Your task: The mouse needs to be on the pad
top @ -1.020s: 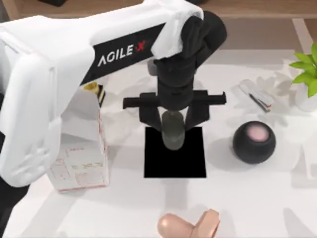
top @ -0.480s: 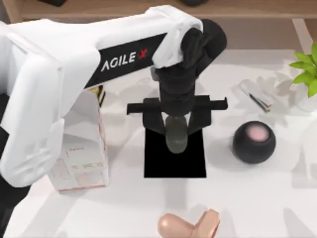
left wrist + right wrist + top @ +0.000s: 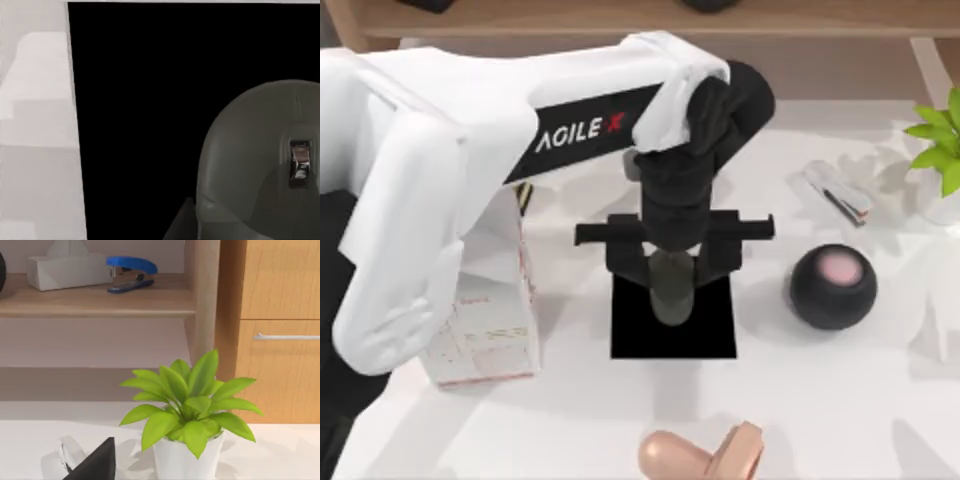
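My left gripper (image 3: 670,268) hangs over the far edge of the pad (image 3: 710,330), its fingers (image 3: 628,262) narrowed onto the mouse (image 3: 669,291) from either side and holding it. The mouse points lengthwise down the pad, near its middle, with its far end hidden under the wrist; from the top view I cannot tell whether it touches the pad or sits just above it. In the left wrist view the mouse (image 3: 260,165) is cut off by the frame, its scroll wheel (image 3: 300,162) showing, with the pad (image 3: 140,100) black beneath it and bare table (image 3: 35,150) alongside. The right wrist view looks at a plant (image 3: 187,405) before a shelf (image 3: 95,297) with a stapler (image 3: 131,271); a dark tip (image 3: 97,462) juts in there, too little for me to read that claw's opening.
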You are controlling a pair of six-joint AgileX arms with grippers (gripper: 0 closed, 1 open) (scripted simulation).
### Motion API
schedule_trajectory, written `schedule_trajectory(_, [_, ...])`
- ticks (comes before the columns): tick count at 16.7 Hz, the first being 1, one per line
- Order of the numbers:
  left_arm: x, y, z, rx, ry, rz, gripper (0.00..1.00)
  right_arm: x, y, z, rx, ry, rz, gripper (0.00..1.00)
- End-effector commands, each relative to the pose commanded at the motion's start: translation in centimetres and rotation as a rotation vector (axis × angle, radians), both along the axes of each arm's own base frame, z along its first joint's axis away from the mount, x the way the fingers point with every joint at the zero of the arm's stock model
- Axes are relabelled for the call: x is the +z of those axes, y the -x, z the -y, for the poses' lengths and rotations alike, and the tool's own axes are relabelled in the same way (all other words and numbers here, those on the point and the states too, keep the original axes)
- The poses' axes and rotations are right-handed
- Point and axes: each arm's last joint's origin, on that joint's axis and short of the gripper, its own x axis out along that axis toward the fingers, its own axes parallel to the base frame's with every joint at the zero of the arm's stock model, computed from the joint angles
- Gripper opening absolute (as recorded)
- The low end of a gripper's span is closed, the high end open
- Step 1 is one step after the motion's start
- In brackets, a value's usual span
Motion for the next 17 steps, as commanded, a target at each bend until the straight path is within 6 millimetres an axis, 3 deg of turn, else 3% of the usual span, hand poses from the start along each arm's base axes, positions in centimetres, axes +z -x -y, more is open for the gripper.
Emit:
schedule_trajectory(13, [0.0, 0.0, 0.0, 0.0, 0.0, 0.0, 0.98, 0.0, 0.0, 0.0, 0.0, 0.0, 0.0, 1.0])
schedule_trajectory(17, [0.0, 0.0, 0.0, 0.0, 0.0, 0.0, 1.0, 0.0, 0.0, 0.0, 0.0, 0.0, 0.0, 1.0])
